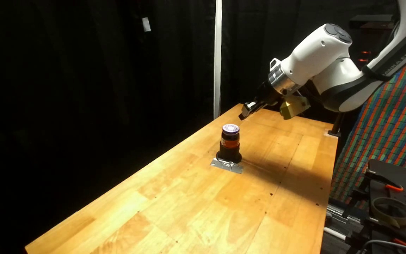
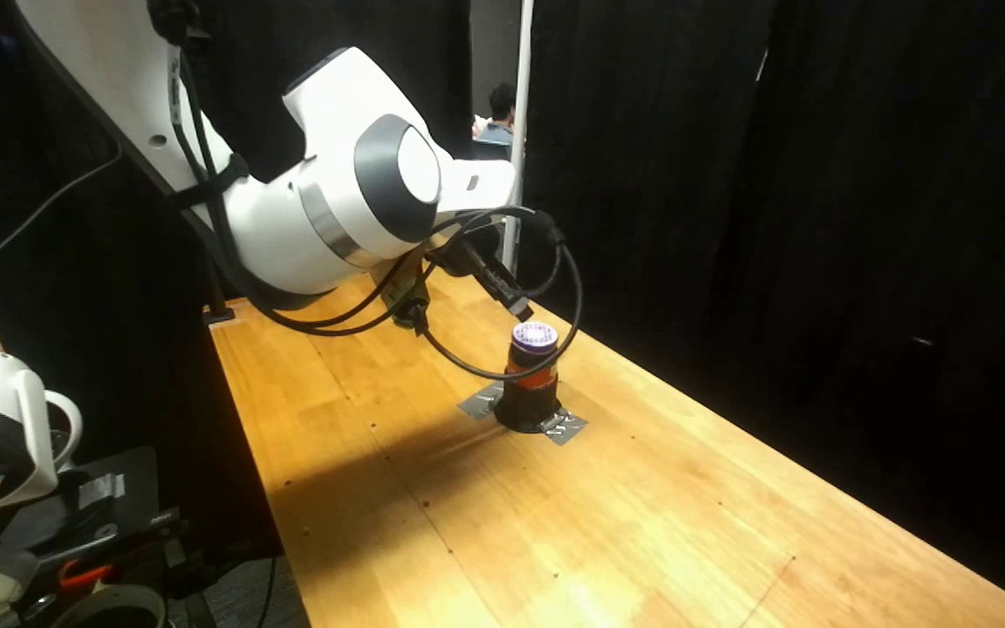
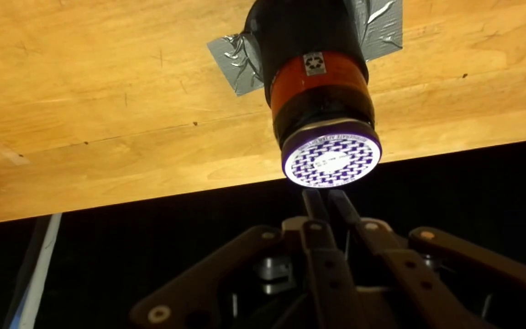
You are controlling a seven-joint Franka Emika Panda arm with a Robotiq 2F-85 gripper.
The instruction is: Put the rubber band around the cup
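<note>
Gripper (image 3: 323,192), black, two-fingered: one. Set narrow, the fingers (image 3: 314,206) nearly side by side with a slim dark gap at their tips; whether anything thin is pinched there cannot be told.

Cup (image 3: 324,103), dark, upright: one. Stands just beyond the gripper's tips in the wrist view, beneath them in both exterior views; near but apart. Orange-red stripe (image 3: 290,84) around the upper part, bearing a small recycling mark (image 3: 314,63). Lid (image 3: 331,161) purple-rimmed, white face with purple pattern, the part closest to the gripper; some lettering too small to read.

Tape (image 3: 238,66), silver-grey, creased: two pieces, touching the cup's foot on two sides, farther from the gripper than the lid.

Table (image 1: 203,204), honey-coloured wood: below gripper and cup, a broad shadow (image 1: 294,183) across it.

Arm (image 1: 315,53), white with black: above and behind the gripper, slanting down to it.

Cable (image 2: 580,301), black: hangs looped beside the gripper in an exterior view, crossing in front of the cup.

Curtain (image 1: 83,88), black: beyond the gripper, past the table's edge.
</note>
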